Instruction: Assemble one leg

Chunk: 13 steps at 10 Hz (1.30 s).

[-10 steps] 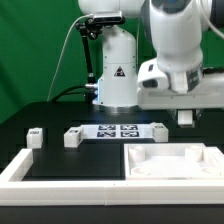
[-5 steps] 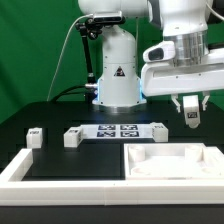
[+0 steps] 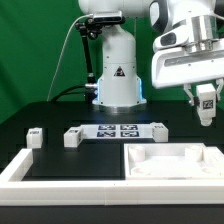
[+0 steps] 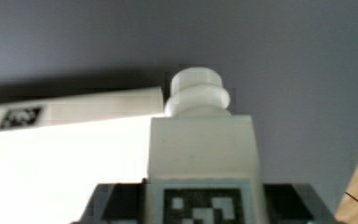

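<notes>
My gripper (image 3: pixel 207 106) is shut on a white leg (image 3: pixel 207 100) and holds it in the air at the exterior view's right, above the large white tray-like part (image 3: pixel 150 152). In the wrist view the leg (image 4: pixel 202 140) fills the middle, its square tag near the dark fingers (image 4: pixel 123 205) and its rounded peg pointing away from me. Two more legs (image 3: pixel 35 136) (image 3: pixel 73 137) stand on the black table at the exterior view's left. A third white block (image 3: pixel 158 129) sits by the marker board.
The marker board (image 3: pixel 118 130) lies in front of the robot base (image 3: pixel 117 75). A white raised frame (image 3: pixel 22 168) runs along the table's front and left. A tagged white edge (image 4: pixel 51 112) shows left of the held leg in the wrist view.
My gripper has risen and moved toward the exterior view's right, carrying the leg up off the table.
</notes>
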Tool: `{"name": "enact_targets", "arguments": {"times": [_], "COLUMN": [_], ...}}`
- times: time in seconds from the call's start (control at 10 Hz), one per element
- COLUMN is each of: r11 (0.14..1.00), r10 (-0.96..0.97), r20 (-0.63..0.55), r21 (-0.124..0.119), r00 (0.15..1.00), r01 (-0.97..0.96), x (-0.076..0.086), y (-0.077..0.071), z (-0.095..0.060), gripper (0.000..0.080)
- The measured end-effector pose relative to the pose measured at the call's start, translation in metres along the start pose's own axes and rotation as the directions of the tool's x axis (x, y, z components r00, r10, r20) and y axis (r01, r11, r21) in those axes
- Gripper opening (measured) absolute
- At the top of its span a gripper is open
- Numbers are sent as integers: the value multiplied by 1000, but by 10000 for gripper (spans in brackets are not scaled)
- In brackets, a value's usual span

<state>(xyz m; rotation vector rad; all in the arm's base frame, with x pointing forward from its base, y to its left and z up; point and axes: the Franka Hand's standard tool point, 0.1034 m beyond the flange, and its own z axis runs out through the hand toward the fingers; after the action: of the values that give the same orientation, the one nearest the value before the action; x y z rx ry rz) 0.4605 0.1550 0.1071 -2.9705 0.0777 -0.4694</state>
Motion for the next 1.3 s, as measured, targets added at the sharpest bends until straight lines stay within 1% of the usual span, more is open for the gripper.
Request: {"name": "enact_targets", "arguments": {"times": [0.4,0.5,0.6,0.8,0.9,1.0,1.1,1.2,1.3], "r11": [1000,998,986,970,961,959,959,958,958], "r10": [-3,-57,-164,-241,-274,-280,-283,-284,-284], "r20": [4,-4,-6,-23,-33,-61,-86,-78,-114], "r21": [-1,0,-14,-37,-46,-53,-59,-57,-64], "r00": [1000,998,987,970,961,958,955,956,952], "r01": [3,57,163,240,272,277,279,280,279], "x": [-1,0,13,34,46,53,51,49,52], "y": [0,-3,9,29,36,39,40,39,40], "z": [1,5,7,10,10,8,9,10,9], "gripper": [284,284,284,284,284,284,285,285,285]}}
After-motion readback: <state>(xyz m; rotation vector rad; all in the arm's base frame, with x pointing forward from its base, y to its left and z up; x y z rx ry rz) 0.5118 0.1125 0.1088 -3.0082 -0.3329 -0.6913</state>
